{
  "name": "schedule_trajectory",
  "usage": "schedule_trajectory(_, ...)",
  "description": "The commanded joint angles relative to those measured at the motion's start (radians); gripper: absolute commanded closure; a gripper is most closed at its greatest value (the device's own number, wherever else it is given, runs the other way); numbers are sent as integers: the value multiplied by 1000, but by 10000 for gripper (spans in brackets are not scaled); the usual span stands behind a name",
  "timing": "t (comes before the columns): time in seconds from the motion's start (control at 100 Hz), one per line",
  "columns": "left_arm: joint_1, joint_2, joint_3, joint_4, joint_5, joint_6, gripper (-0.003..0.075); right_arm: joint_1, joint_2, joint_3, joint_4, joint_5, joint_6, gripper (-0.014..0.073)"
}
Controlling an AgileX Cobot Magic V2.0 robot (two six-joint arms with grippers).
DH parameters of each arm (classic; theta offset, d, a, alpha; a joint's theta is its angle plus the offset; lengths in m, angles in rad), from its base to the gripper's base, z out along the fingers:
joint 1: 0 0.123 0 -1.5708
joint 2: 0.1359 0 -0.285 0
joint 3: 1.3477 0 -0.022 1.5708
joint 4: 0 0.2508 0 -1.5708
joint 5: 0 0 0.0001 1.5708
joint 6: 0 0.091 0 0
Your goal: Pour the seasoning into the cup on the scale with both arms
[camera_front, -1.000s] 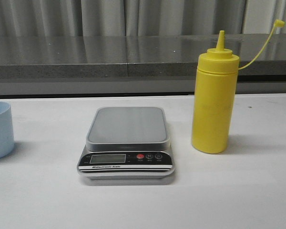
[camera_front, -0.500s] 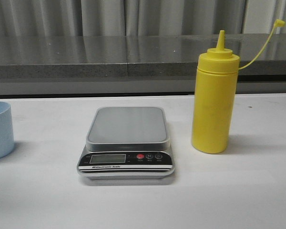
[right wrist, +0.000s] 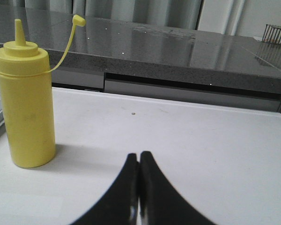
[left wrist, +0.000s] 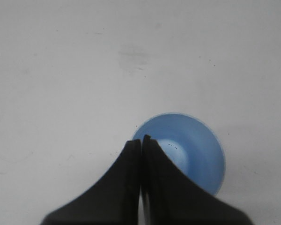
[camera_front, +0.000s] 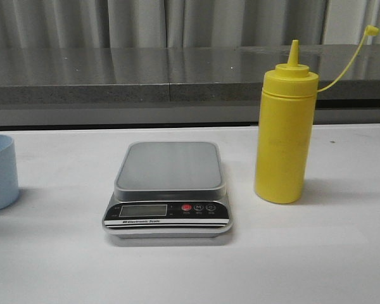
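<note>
The yellow seasoning bottle (camera_front: 285, 133) stands upright on the white table, right of the scale (camera_front: 168, 190), its tethered cap hanging off to the right. The scale's grey platform is bare. The pale blue cup (camera_front: 0, 171) stands at the table's left edge, partly cut off in the front view. From above, the left wrist view shows the cup (left wrist: 192, 150) open and empty, with my left gripper (left wrist: 141, 138) shut over its rim, holding nothing. My right gripper (right wrist: 139, 154) is shut and empty above the table, with the bottle (right wrist: 25, 98) standing some way off. Neither arm shows in the front view.
A grey stone ledge (camera_front: 177, 76) runs along the back of the table, with curtains behind it. A wire rack (right wrist: 276, 33) sits on that ledge in the right wrist view.
The cup's visible part at the left edge of the front view has not changed. Scale and bottle have not moved.
</note>
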Motion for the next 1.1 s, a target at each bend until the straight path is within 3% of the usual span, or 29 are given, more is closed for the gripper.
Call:
schedule_trajectory(0.0, 2, -22, -36, -11, -31, -5, 694, -7, -14, 0, -3, -82, -7, 660)
schedule_trajectory(0.1, 2, -22, -36, -6, -19, 0, 528, -7, -14, 0, -3, -82, -7, 660)
schedule_trajectory(0.18, 2, -22, -36, -6, -19, 0, 306, -7, -14, 0, -3, -82, -7, 660)
schedule_trajectory(0.23, 2, -22, -36, -6, -19, 0, 205, -7, -14, 0, -3, -82, -7, 660)
schedule_trajectory(0.32, 2, -22, -36, -6, -19, 0, 115, -7, -14, 0, -3, -82, -7, 660)
schedule_trajectory(0.64, 2, 39, -36, -6, -19, 0, 139, -7, -14, 0, -3, -82, -7, 660)
schedule_trajectory(0.86, 2, 112, -36, -6, -59, 0, 209, -7, -14, 0, -3, -82, -7, 660)
schedule_trajectory(1.09, 2, 187, -36, -6, -71, 0, 209, -7, -14, 0, -3, -82, -7, 660)
